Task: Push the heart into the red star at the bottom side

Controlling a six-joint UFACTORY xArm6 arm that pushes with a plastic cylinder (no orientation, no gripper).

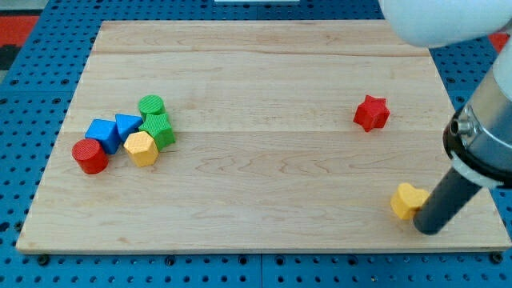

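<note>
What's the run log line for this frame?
tip: touching yellow heart, its right | red star: above heart, apart | push: not done

Single camera view, taken from above and in front, looked obliquely down on the board [264,72]. The whole board filled the frame, its far edge at the view's top. The arm [488,136] entered at the view's right, near the lens. No second view existed for overlap.

Wooden board [264,96] with red star [371,113], yellow heart [407,200], six clustered blocks [126,134] at the view's left.
</note>
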